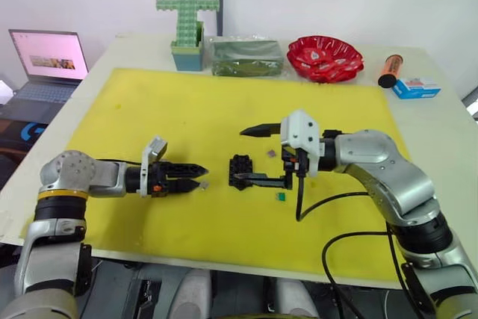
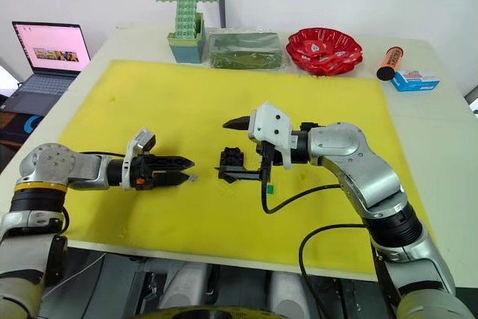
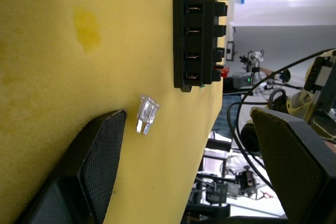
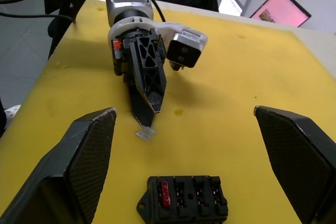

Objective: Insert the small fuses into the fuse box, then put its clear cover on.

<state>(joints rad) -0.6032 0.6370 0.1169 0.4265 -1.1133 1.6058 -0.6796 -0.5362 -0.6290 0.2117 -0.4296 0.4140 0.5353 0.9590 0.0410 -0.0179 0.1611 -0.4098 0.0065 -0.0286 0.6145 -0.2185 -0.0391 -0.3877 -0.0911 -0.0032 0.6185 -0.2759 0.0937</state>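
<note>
The black fuse box lies mid-mat, with a red fuse seated in one end slot. Its other slots look empty. My right gripper is open, its fingers spread wide well above the mat, and the lower one reaches over the box. A grey-white fuse lies flat on the mat just off the tips of my open left gripper, untouched. A green fuse and a purple fuse lie right of the box. The clear cover is out of view.
A yellow mat covers the table. Along its far edge stand a green block cross, a wrapped green packet, a red bowl, an orange cylinder and a blue-and-white carton. A laptop sits far left.
</note>
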